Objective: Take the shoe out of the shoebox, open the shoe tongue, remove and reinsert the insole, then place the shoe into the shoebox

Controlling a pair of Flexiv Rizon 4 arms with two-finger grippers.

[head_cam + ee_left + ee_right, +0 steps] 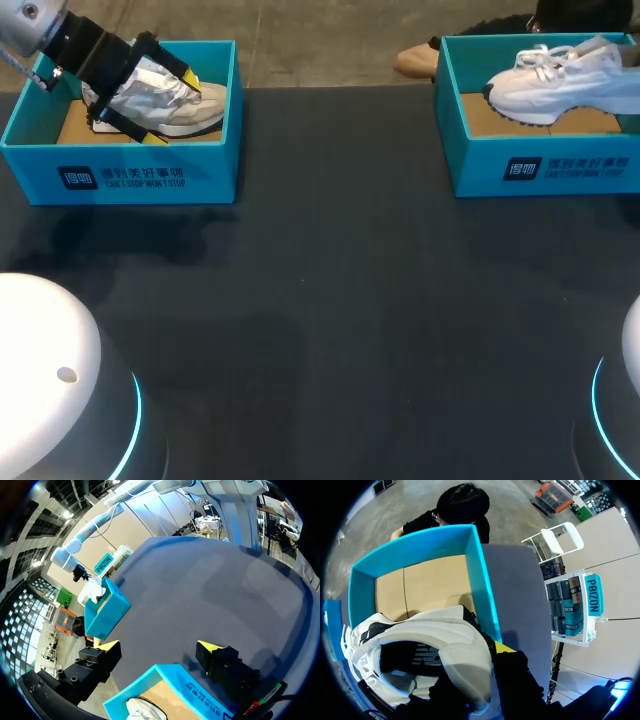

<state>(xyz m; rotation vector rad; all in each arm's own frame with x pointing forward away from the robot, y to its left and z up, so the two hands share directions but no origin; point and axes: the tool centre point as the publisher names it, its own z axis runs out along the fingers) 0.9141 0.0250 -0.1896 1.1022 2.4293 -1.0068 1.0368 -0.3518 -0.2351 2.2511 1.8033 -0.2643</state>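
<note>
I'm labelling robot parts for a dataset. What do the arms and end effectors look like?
The left end effector has two black, blocky fingers with yellow tips; the right end effector shows the same black body and one yellow tip. The right arm is white and tubular. Both rounded white bases carry cyan light rings.

Left shoe (205, 105) partly behind left end effector (172, 108), right shoe (560, 85) edge-cropped

White logo and line of print on left shoebox (212, 172) front wall, same on right shoebox (478, 166)
</note>
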